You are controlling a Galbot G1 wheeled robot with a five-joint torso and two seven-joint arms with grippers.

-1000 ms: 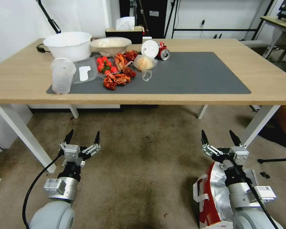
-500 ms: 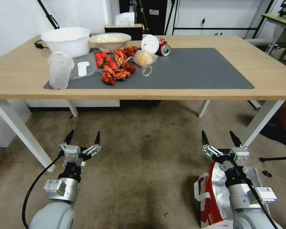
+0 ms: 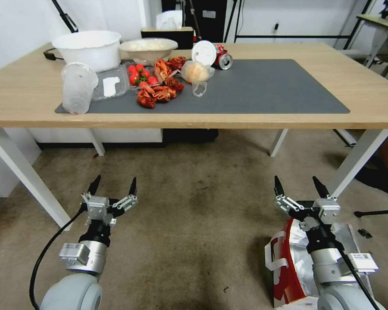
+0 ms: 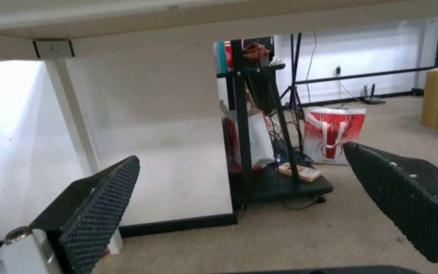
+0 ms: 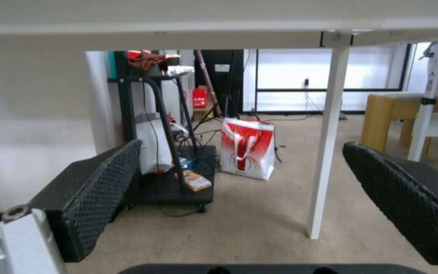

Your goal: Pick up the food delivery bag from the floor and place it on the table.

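The food delivery bag [image 3: 289, 269], white with a red side, foil lining and white strap handles, stands on the carpet floor [image 3: 194, 224] at the lower right. My right arm is over it and hides much of it. My right gripper [image 3: 296, 184] hangs open and empty just beyond the bag's far edge, also seen from its wrist [image 5: 242, 146]. My left gripper [image 3: 114, 184] is open and empty over bare carpet at the lower left, likewise from its wrist [image 4: 240, 154]. Ahead is the table [image 3: 375, 103] with its dark grey mat [image 3: 267, 90].
On the mat's left part are white bowls [image 3: 88, 48], a plastic cup [image 3: 76, 88], cherry tomatoes, crayfish [image 3: 159, 92], a small clear food bag [image 3: 196, 75] and a can. White table legs [image 3: 357, 161] [image 3: 21, 172] flank the floor ahead. Beyond the table stand a black cart [image 5: 173, 182] and another red-and-white bag [image 5: 247, 150].
The whole head view has shifted: the table now looks nearer and its far edge higher in the picture. Both grippers hold the same open pose.
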